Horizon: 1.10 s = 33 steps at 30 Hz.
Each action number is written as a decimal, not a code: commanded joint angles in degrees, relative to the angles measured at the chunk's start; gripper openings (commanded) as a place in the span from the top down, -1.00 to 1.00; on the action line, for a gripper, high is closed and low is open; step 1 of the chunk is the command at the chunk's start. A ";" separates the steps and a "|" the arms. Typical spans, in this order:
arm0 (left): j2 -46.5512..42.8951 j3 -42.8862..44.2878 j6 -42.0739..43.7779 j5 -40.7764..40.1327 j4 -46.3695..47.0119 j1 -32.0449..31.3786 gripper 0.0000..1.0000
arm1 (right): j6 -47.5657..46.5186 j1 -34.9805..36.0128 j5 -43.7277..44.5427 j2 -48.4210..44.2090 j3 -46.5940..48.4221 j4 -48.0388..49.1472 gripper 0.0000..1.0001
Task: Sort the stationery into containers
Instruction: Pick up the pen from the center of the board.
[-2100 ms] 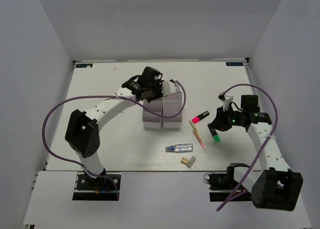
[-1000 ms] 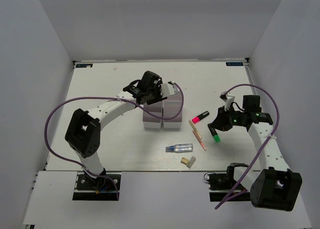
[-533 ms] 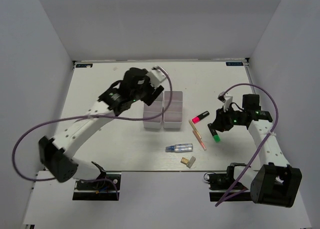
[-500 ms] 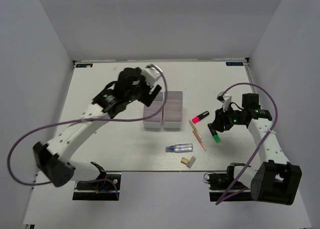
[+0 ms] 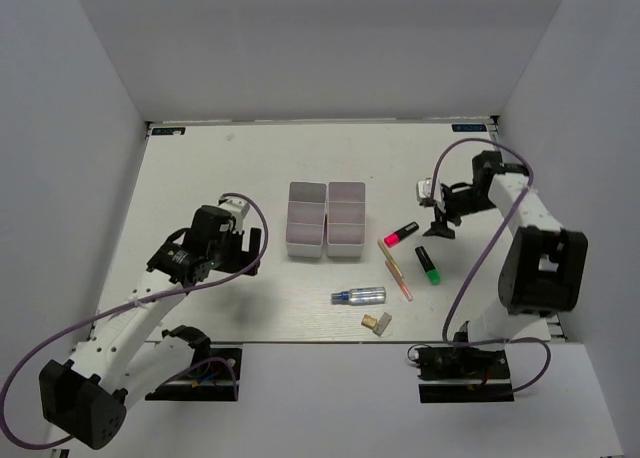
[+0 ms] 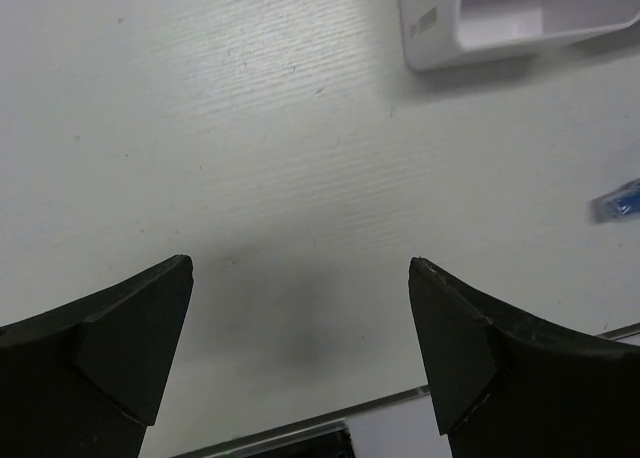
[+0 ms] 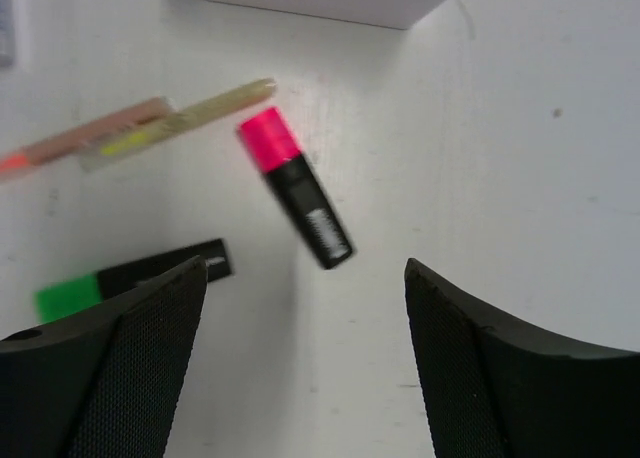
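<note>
Pink-capped black marker (image 7: 295, 190) lies flat on the table (image 7: 520, 178), just ahead of the right gripper (image 7: 305, 268) and roughly centred on its gap. Jaws are wide, nothing held, no contact. Risk 1: the marker sits skewed to the closing line, so a straight drop-and-close probably spins or rolls it out instead of pinching it; wants wrist yaw first. Risk 2: green-capped marker (image 7: 130, 281) lies right beside one finger (image 7: 120, 358), so that finger can land on it or shove it. Risk 3: thin yellowish pen (image 7: 150, 133) lies just beyond the pink cap, easy to drag along. Two white three-compartment trays (image 5: 306, 251) sit further ahead of this gripper, past the pen. Left gripper (image 6: 300, 268) is also wide and empty over bare table, with a tray corner (image 6: 430, 23) ahead-right and the bluish tube (image 6: 620, 200) off to its right, cut by the frame edge. Hard to read: right wrist view is blurred, the two pens included; the green-capped marker is partly hidden behind the finger; can't tell from above whether the compartments hold anything; tan block (image 5: 377, 323) shows only in the top view.
</note>
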 commanded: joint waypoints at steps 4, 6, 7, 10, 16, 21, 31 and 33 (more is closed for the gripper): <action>-4.98 -5.40 0.28 3.07 3.97 3.56 -0.98 | -23.07 2.16 -1.14 12.25 16.83 -14.40 -0.50; -5.86 -6.39 0.02 4.82 5.55 4.52 -0.98 | -23.36 3.39 -0.08 15.24 17.74 -16.16 -0.45; -6.56 -7.43 0.02 5.18 5.82 5.49 -0.98 | -25.28 5.14 0.36 15.51 17.48 -16.60 -0.40; -7.62 -8.23 -0.51 7.37 6.17 7.69 -0.98 | -26.43 6.47 2.02 15.08 12.50 -14.95 -0.34; -7.80 -8.59 -1.12 9.57 6.53 9.80 -0.98 | -25.48 9.64 4.40 14.98 5.61 -10.02 -0.31; -7.97 -8.68 -0.77 9.49 6.35 9.72 -0.98 | -21.87 11.22 5.02 16.92 5.52 -6.16 -0.31; -7.80 -8.76 -0.33 9.49 6.08 9.80 -0.98 | -15.63 13.77 7.04 20.16 6.66 -0.17 -0.31; -7.97 -8.85 -0.07 9.49 5.91 9.80 -0.98 | -14.58 14.29 7.65 20.96 7.80 0.09 -0.31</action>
